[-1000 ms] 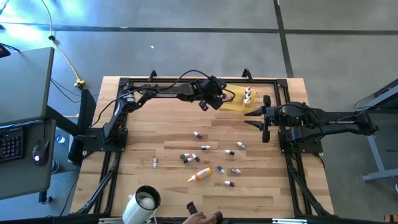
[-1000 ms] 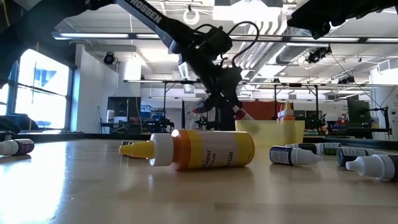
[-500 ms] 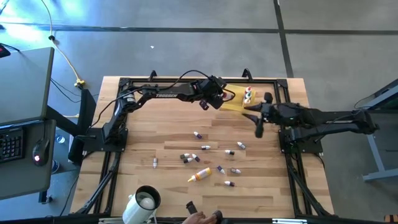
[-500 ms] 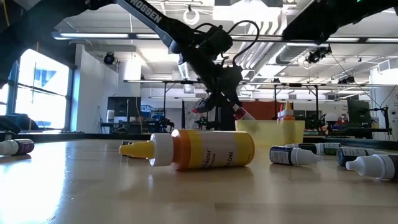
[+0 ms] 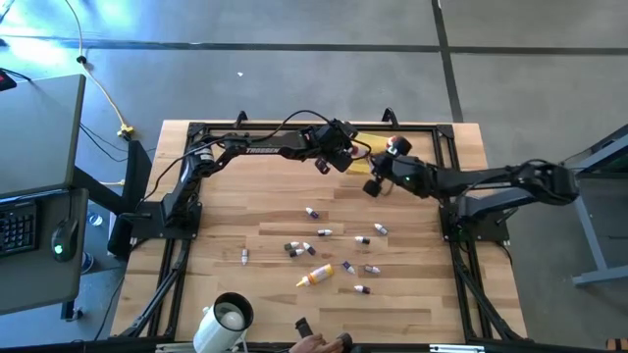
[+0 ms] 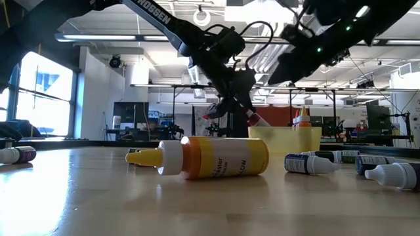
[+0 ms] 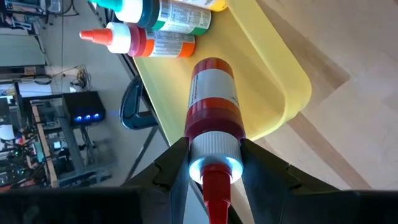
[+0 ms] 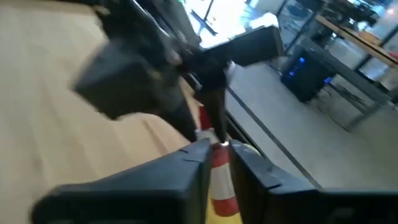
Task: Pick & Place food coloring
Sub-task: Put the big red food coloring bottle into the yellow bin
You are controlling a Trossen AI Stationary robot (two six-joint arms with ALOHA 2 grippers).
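My left gripper (image 5: 322,165) is shut on a red food coloring bottle (image 7: 213,93), which hangs above the edge of the yellow tray (image 7: 267,68). At least three bottles (image 7: 161,43) lie in the tray. Several small bottles (image 5: 324,235) and a larger yellow one (image 6: 213,157) lie on their sides on the wooden table. My right gripper (image 5: 371,186) hovers at the tray's near side, close to the left one. Its fingers (image 8: 186,162) stand almost together. A blurred orange and white streak shows in the slit, and I cannot tell whether the fingers touch it. My left gripper pinches the bottle's white cap (image 7: 214,163) between its two fingers, with the red nozzle pointing back between them. The body sticks out past the fingertips, slanting down toward the tray. The bottle is lifted clear of both tray and table.
A white mug (image 5: 228,319) lies near the table's near left corner. The black frame rails (image 5: 294,127) run along the table's edges. Bare wood lies between the tray and the scattered bottles.
My right gripper has swung from the table's right edge toward the tray and my left gripper, sinking and turning as it went. The left gripper and its bottle have kept still.
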